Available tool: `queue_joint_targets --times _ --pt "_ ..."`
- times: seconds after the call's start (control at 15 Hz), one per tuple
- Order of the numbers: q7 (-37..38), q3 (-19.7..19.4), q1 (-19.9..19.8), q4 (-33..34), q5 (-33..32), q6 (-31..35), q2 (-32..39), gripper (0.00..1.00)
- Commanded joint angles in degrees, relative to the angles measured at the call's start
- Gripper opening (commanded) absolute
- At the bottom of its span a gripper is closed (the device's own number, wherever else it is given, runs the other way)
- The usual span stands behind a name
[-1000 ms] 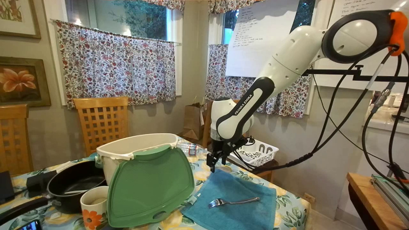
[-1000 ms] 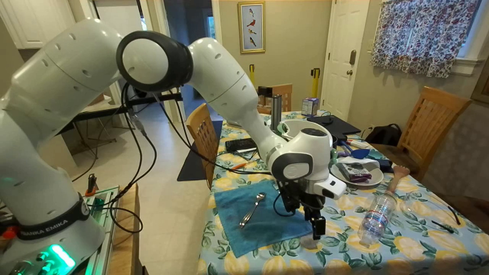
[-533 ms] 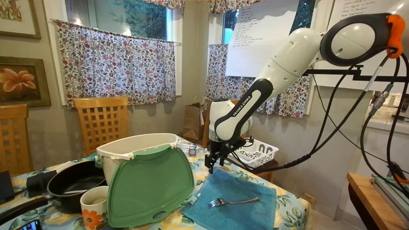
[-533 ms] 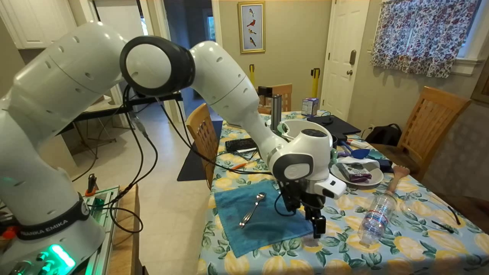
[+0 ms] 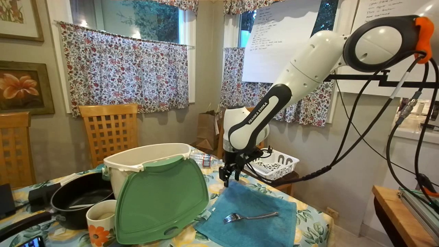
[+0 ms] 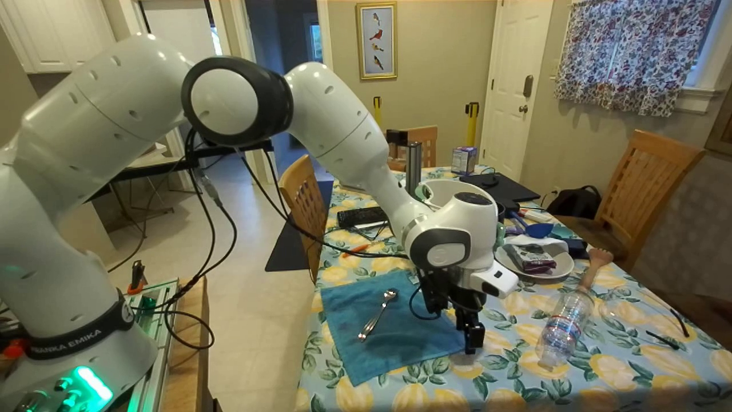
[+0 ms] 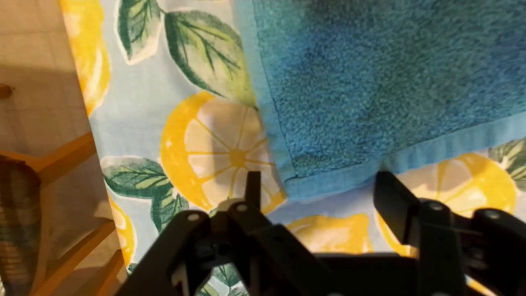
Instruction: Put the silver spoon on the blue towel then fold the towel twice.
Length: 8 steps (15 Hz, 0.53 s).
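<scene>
The blue towel (image 5: 250,202) lies flat on the floral tablecloth in both exterior views. On it rests the task's silver spoon (image 6: 377,316), though its head looks tined like a fork in an exterior view (image 5: 251,216). My gripper (image 7: 319,183) points down at a towel corner, its jaws apart with one to each side of that corner. In the wrist view the right fingertip (image 7: 386,185) overlaps the hem, while the left one stands over the tablecloth just off the edge. No cloth looks pinched; whether the tips touch the table cannot be told.
A white bin (image 5: 147,151) with its green lid (image 5: 164,202) leaning forward stands beside the towel, near a mug (image 5: 101,219) and a black pan (image 5: 82,195). A plastic bottle (image 6: 563,332) and a plate (image 6: 563,266) lie beyond the gripper. The table edge borders the towel.
My gripper has shifted slightly lower and sideways at the towel corner, and its jaws have drawn a little closer together. Towel and utensil have not moved.
</scene>
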Motion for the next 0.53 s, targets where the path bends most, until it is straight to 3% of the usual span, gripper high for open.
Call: queue_joint_targets --times 0.0,0.07,0.13,0.4,0.47 --pt "1.99 -0.19 0.12 2.22 1.45 -4.28 0.78 0.55" --pt "2.44 -0.21 0.14 2.56 1.46 -4.86 0.82 0.46" --pt "2.95 -0.28 0.2 2.89 1.43 -5.35 0.91 0.3" --pt "4.18 -0.25 0.22 3.65 1.48 -6.93 1.11 0.02" --pt "4.31 -0.2 0.22 3.44 1.48 -7.12 0.83 0.0"
